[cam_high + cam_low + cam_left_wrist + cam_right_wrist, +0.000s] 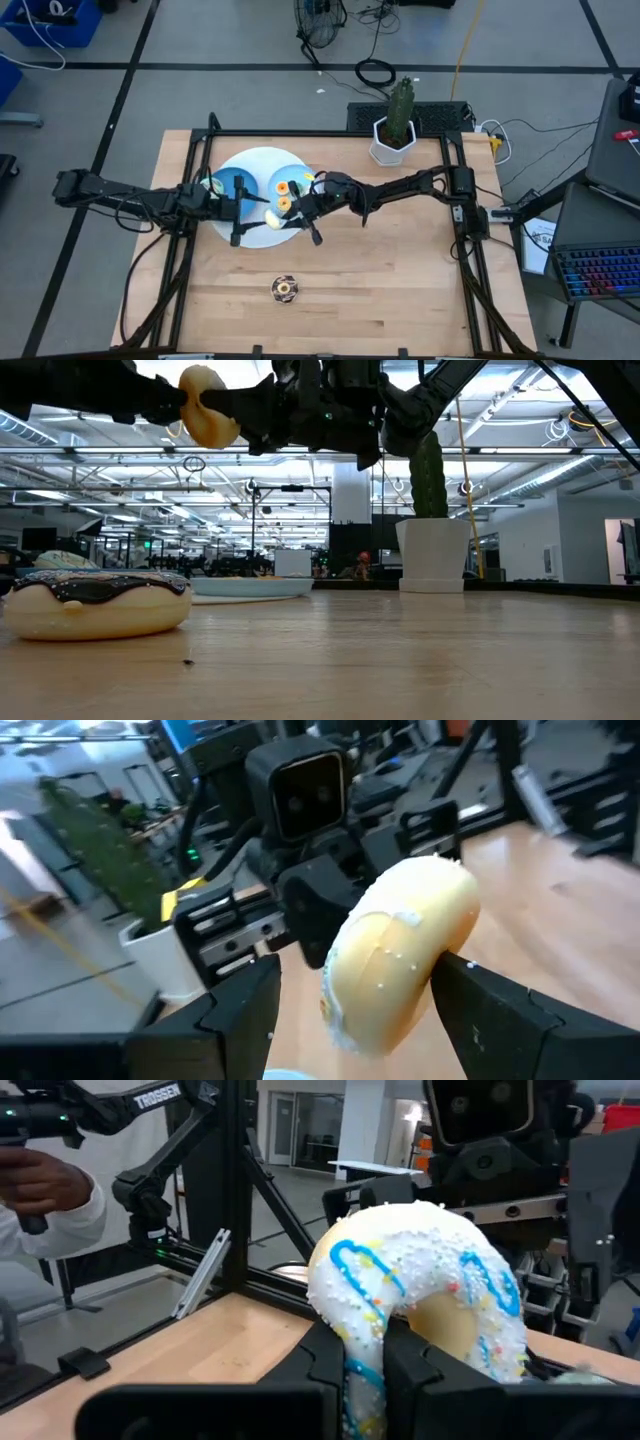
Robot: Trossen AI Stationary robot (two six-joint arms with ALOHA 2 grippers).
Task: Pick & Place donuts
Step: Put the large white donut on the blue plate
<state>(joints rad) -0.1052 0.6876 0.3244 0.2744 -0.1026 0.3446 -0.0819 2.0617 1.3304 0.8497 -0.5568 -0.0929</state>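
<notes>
You are looking at one white donut [420,1295] with blue squiggles and sprinkles, held up in the air above the surface [380,270]. The right gripper [365,1365] is pinching its ring, jaws closed on the icing side, and in the left wrist view the same donut [400,960] is also sitting between the two fingers [500,1010] of the left gripper [240,212], whose jaws are standing wide on either side of it; whether they are pressing on it you cannot tell. In the low view the donut [207,405] is hanging well above the wood, where the two grippers are meeting.

Just beneath that meeting point, the light blue plate [250,165] is lying on the surface, carrying an orange donut [283,188] and another orange one [284,205] beside it. A chocolate donut [285,289] with sprinkles is lying alone on the wood, well apart from the plate, toward the near edge. A cactus in a white pot [396,125] is standing at the far side. In the right wrist view, a person's hand [40,1180] in a white sleeve is showing beyond the surface.
</notes>
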